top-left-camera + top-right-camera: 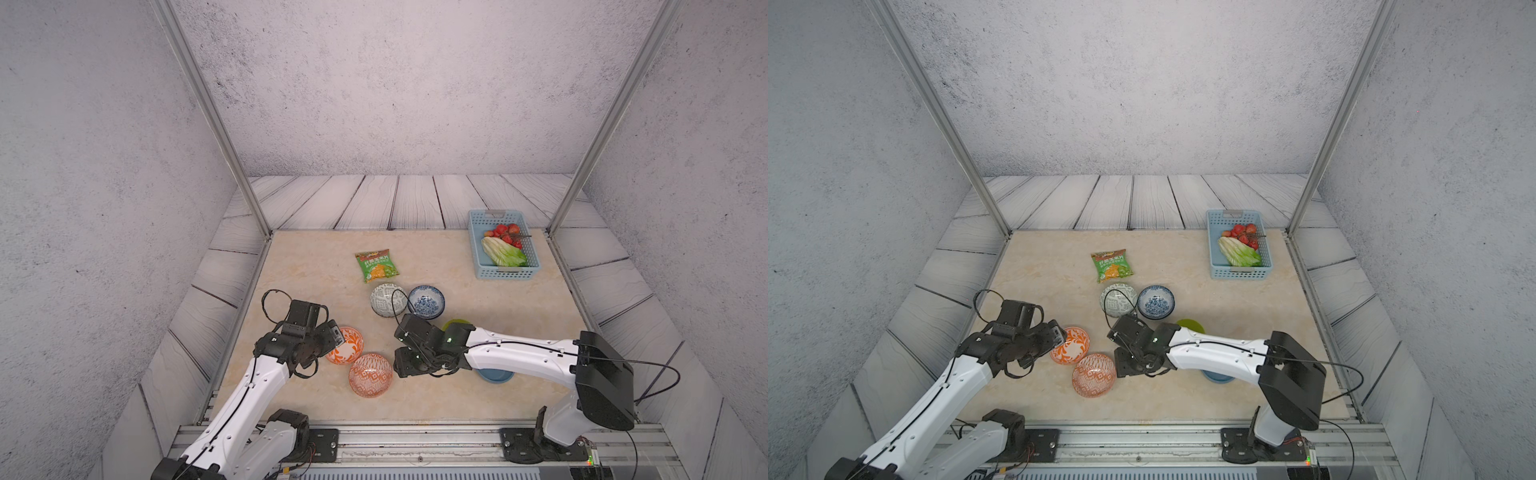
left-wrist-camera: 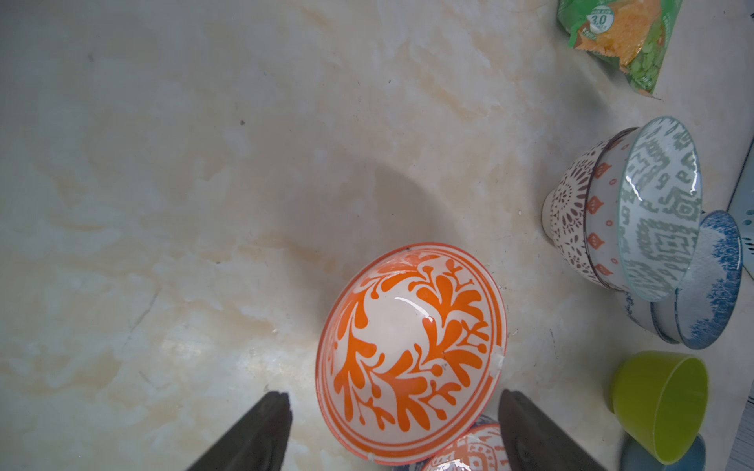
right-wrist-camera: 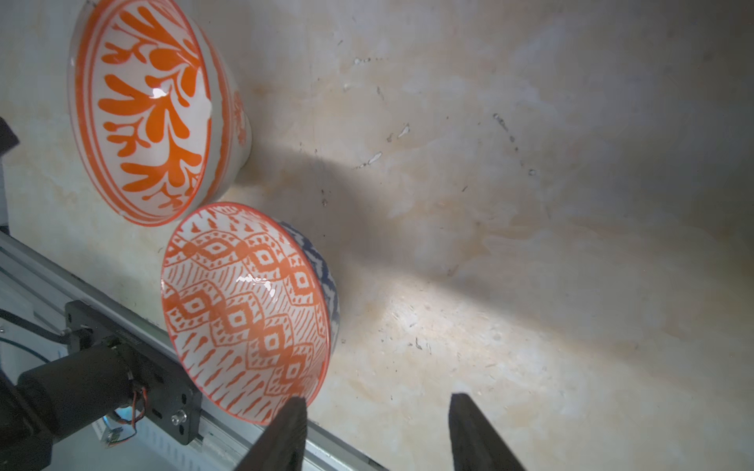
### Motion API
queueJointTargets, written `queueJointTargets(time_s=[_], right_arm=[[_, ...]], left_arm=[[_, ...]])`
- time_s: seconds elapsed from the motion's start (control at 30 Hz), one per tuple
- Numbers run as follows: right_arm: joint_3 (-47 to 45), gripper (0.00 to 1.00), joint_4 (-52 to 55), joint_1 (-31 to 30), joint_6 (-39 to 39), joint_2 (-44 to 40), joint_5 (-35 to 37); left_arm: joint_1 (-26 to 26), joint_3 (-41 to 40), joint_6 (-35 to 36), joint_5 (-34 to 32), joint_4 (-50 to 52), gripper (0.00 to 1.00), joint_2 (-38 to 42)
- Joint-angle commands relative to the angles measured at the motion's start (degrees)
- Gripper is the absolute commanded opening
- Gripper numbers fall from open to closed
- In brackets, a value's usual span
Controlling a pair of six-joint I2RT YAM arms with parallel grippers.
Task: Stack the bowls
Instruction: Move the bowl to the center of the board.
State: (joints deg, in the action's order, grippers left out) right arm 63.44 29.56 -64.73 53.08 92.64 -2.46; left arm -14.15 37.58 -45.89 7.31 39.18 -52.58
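My left pincer (image 2: 393,392) stands apart with the leaf-patterned orange bowl (image 2: 410,350) on the bench (image 2: 163,204) just ahead between its tips, while my right pincer (image 3: 378,396), also apart, is just to the right of the neighbouring diamond-patterned orange bowl (image 3: 245,314).

Flat on the beige marbled table (image 1: 316,257), near its middle, a green snack bag (image 1: 376,266). At the far right corner, a light-blue perforated basket (image 1: 505,273) holding a lettuce (image 1: 503,252) and red fruit (image 1: 507,232). Behind the table, pale planks (image 1: 374,199) under rough grey walls (image 1: 415,83).
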Motion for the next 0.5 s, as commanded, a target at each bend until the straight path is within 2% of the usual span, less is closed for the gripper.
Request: queueJointTargets(time_s=[0.0,0.1,0.37,0.47], right_arm=[[2.54,0.54,-1.07,-0.86,0.71,2.65,0.08],[4.62,0.46,-0.24,-1.07,0.31,5.49,-0.29],[9.24,0.43,3.21,-2.48,-0.42,10.7,1.13],[9.96,0.31,3.98,-2.73,-0.45,11.93,1.29]], left_arm=[[0.97,-1.03,1.22,1.45,-1.43,0.86,0.96],[1.75,-1.35,1.48,2.26,-1.82,0.86,1.4],[3.71,-2.21,2.11,4.48,-2.85,0.86,1.69],[4.21,-2.49,2.29,5.18,-3.26,0.86,1.63]])
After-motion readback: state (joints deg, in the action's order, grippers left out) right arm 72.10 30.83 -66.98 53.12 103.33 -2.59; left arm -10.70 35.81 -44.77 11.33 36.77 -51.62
